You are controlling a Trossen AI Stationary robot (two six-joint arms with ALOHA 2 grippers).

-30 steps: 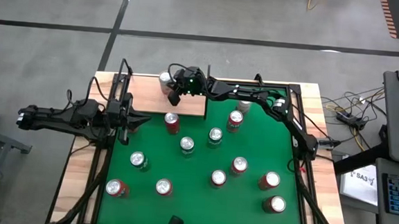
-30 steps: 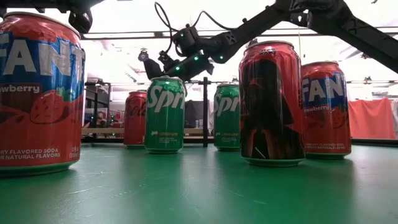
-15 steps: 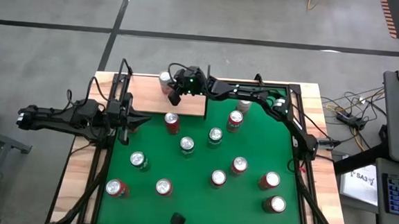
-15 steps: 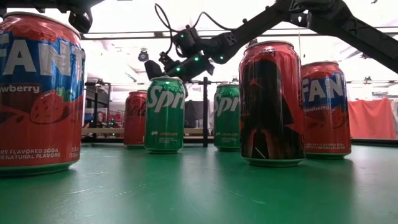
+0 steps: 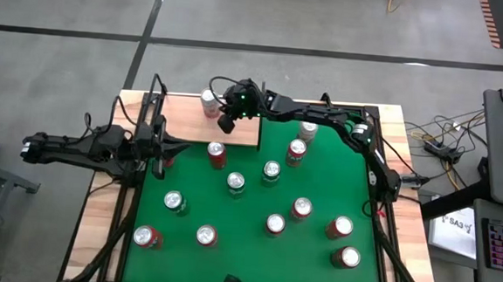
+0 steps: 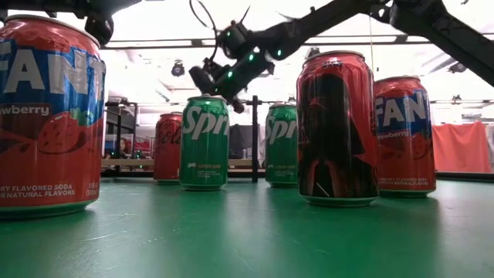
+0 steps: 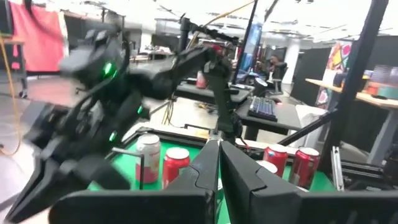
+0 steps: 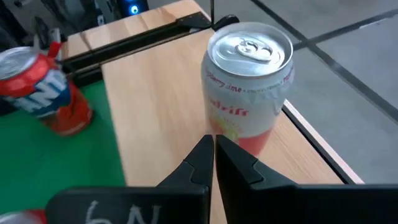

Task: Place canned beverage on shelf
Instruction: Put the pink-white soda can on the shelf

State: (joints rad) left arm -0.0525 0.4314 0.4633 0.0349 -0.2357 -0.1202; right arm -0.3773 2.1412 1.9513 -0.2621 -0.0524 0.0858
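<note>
Can standing upright on the shelf [image 5: 183, 119]
The pale can [image 8: 247, 87] looked rigid, smooth, slippery; best gripped mid-wall. Right gripper [image 8: 213, 151] was pressed together, holding nothing, just beside it

shelf [image 5: 183, 118] — one can [image 5: 208, 101] | green table [image 5: 315, 250] — thirteen cans

Can upright on shelf.
Pink-and-white can [image 8: 249, 87] stands on the wood shelf [image 8: 155, 112]; closed right gripper [image 8: 213, 144] just before it.
</note>
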